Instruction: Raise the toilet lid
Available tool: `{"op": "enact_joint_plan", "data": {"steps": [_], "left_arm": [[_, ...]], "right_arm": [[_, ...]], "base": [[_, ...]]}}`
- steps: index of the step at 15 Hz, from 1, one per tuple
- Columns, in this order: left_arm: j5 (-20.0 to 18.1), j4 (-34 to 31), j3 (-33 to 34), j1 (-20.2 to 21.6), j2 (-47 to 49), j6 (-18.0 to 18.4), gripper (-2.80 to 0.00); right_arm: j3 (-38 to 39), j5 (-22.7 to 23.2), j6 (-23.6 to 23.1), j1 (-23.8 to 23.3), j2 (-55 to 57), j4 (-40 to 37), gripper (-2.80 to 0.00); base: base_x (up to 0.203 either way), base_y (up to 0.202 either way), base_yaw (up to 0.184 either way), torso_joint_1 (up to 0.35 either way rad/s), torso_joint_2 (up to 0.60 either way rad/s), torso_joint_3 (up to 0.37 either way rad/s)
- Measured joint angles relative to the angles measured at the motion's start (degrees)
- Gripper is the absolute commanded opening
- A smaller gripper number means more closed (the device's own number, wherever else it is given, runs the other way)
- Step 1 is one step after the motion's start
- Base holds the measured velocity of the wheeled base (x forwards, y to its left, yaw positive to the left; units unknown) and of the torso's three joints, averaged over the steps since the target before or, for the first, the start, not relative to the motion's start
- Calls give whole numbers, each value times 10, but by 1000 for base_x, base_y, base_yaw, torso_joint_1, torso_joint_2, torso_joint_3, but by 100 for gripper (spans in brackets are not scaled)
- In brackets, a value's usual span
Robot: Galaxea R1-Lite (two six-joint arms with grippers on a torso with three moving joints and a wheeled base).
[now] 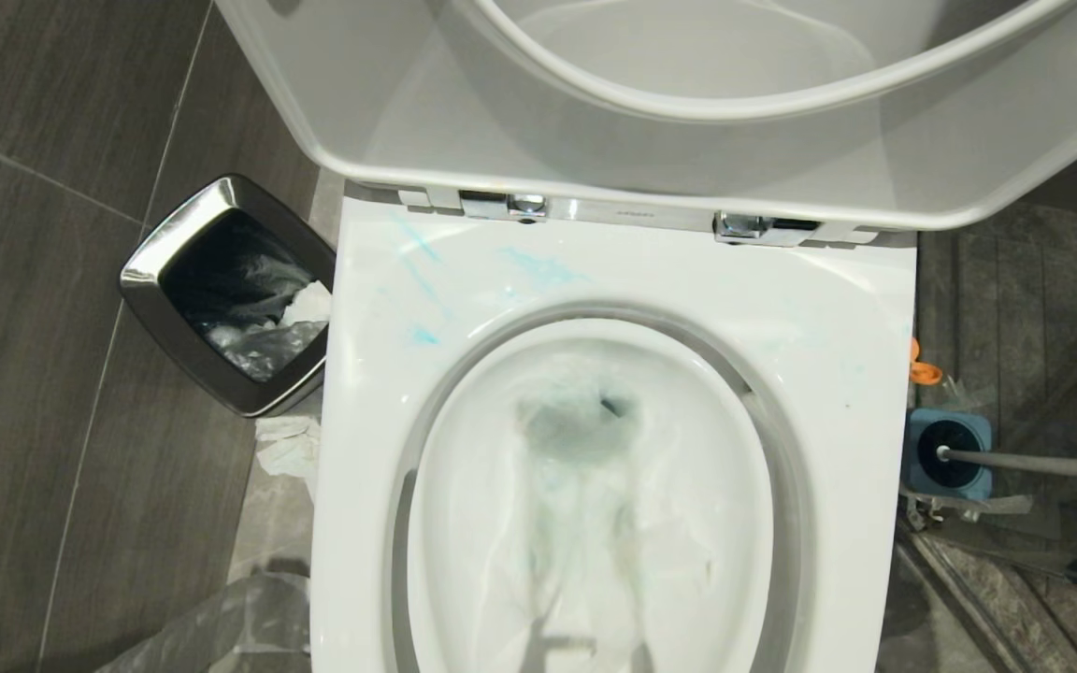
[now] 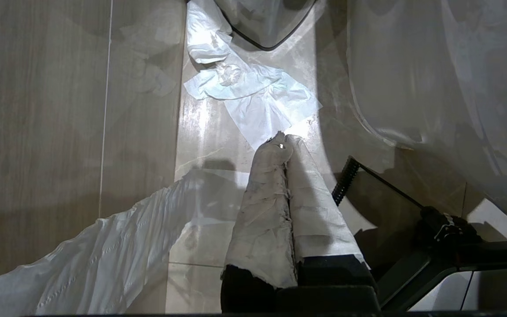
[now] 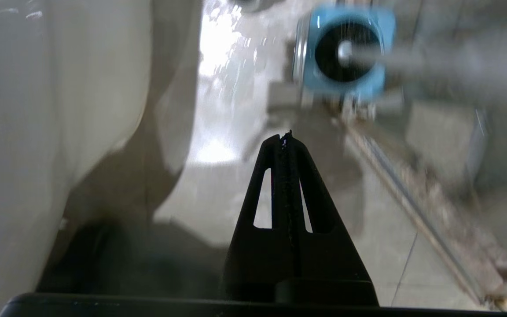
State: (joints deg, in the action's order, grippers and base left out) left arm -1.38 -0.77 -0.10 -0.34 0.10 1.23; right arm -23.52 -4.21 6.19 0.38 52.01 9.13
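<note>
Below us the bowl (image 1: 585, 505) gaped, toilet lid (image 1: 651, 159) already up; our left gripper (image 2: 285, 141) and right gripper (image 3: 285, 137) hung beside it, jaws closed, empty.

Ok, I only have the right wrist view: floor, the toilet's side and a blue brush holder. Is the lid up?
Observer: Yes. In the head view the toilet lid stands raised with the seat ring against it, and the bowl is open.
Operator: Where's the left end effector?
Observer: Low over the floor beside the toilet, shut. The left end effector has its fingers wrapped in white material, and a crumpled tissue lies on the floor ahead of it.
Operator: Anything on that far side?
Observer: A steel trash bin with a dark liner stands on the floor at the toilet's left.
</note>
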Motion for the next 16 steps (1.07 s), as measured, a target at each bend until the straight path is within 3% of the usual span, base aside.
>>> {"op": "enact_joint_plan", "data": {"steps": [2,5,8,11,14,16], "left_arm": [[0,0,0,0,0,0,-280],[0,0,0,0,0,0,-280],[0,0,0,0,0,0,-280],[0,0,0,-1,0,0,-280],[0,0,0,0,0,0,-280],[0,0,0,0,0,0,-280]], "right_arm": [[-10,-29,3,29,145,138,-280],[34,-102,31,154,321,379,-280],[80,-172,86,264,436,520,-280],[91,-215,107,292,535,568,-280],[117,-270,97,298,647,702,-280],[158,-299,106,300,701,753,-280]], "base": [[0,0,0,0,0,0],[0,0,0,0,0,0],[0,0,0,1,-9,1],[0,0,0,0,0,0],[0,0,0,0,0,0],[0,0,0,0,0,0]]}}
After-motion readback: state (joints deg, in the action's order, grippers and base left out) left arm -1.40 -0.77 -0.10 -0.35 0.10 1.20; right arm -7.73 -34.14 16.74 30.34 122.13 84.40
